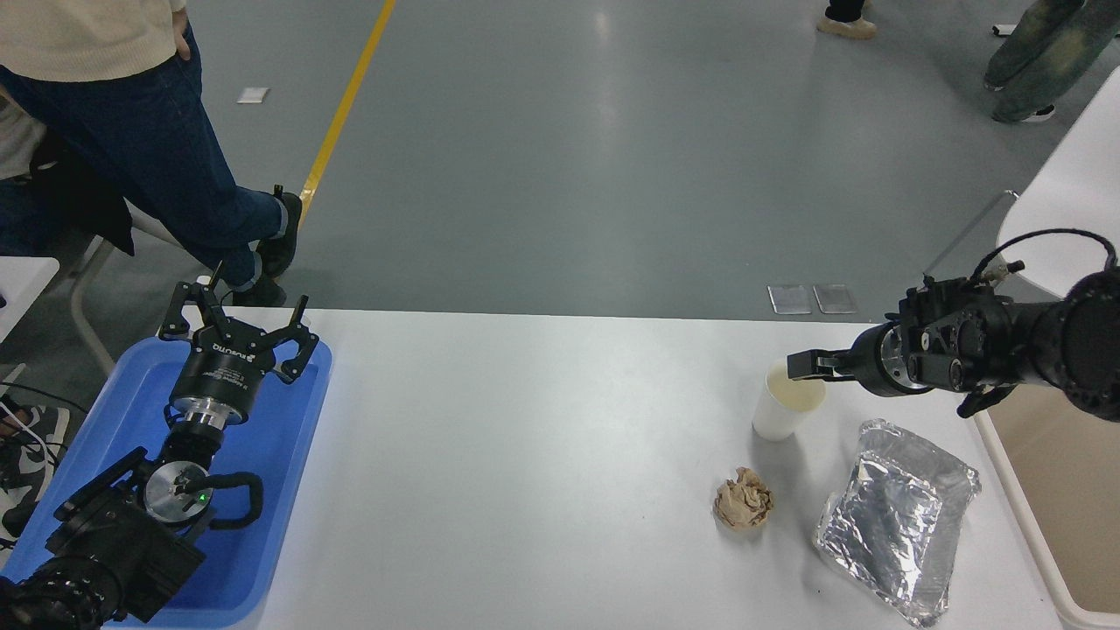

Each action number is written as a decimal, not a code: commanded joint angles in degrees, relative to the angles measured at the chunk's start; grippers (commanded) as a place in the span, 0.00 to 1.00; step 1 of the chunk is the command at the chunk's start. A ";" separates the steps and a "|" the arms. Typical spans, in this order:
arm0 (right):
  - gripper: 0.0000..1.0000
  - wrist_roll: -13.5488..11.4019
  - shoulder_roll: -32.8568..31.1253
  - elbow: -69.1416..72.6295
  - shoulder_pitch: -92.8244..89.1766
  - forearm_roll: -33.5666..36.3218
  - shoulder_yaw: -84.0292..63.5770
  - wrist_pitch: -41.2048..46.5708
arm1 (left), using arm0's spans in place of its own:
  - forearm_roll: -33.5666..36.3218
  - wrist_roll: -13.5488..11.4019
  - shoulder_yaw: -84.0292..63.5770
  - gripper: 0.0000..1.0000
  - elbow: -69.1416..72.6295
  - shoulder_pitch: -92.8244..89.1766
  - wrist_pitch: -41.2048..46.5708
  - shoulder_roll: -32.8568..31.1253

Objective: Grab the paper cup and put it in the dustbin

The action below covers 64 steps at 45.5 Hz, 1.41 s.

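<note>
While upright on the table point(560, 420): paper cup point(786, 404), beside the paper ball point(744, 499).
Right gripper point(801, 365): tips over the cup's rim; open or closed, cannot tell.
Dustbin point(1019, 499): right edge.
Left gripper point(236, 324): spread, over tray point(280, 437).

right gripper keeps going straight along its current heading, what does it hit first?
Probably the paper cup: the right gripper points left, its tip at the cup's rim. Height from one view is unclear; it may pass just over.
</note>
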 commanded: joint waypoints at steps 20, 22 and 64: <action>0.17 -6.77 -0.33 0.40 -3.88 2.53 5.54 -4.75 | 0.00 0.00 0.00 1.00 0.00 0.00 0.00 0.00; 0.07 -7.57 -0.59 0.48 -3.88 2.97 5.98 -4.57 | 0.00 0.00 0.00 1.00 0.00 -0.09 0.00 0.00; 0.00 -7.57 -9.91 18.41 20.79 6.31 2.56 13.78 | 0.00 0.09 0.09 1.00 0.00 -0.09 0.00 0.00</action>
